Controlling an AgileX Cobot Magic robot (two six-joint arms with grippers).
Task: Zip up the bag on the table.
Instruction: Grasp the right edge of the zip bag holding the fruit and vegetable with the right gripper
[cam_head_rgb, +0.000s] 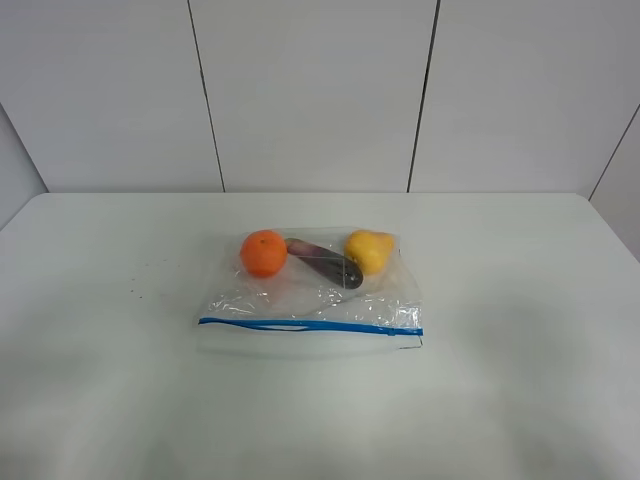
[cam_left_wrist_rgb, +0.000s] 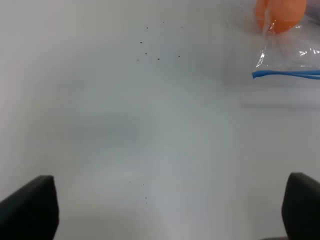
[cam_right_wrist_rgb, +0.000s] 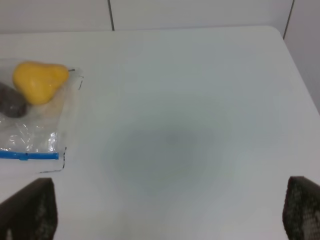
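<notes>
The high view alone takes in the whole bag (cam_head_rgb: 310, 290), lying flat a little above the centre of the frame on the white table (cam_head_rgb: 100, 400). Its blue zipper strip (cam_head_rgb: 310, 326) runs along the lower edge, and an orange (cam_head_rgb: 264, 253), a dark purple piece (cam_head_rgb: 325, 263) and a yellow pear-shaped fruit (cam_head_rgb: 368, 250) are lined up across its upper part. Each wrist view catches only one end of the bag. The left wrist view has the orange end, with the fruit cut off by the frame edge and a short run of the blue strip. The right wrist view has the yellow end, with the purple piece half out of frame. The hands show only in the wrist views. The left hand (cam_left_wrist_rgb: 165, 210) and the right hand (cam_right_wrist_rgb: 165, 210) both have their dark fingers spread wide over bare table, with nothing between them, and both are well apart from the bag. Small dark specks (cam_left_wrist_rgb: 150, 47) dot the table near the bag's orange end, and pale wall panels (cam_head_rgb: 310, 90) stand behind. The crinkled plastic glares, so whether the strip is sealed along its length is hard to tell; near its left half it seems to gape slightly.
</notes>
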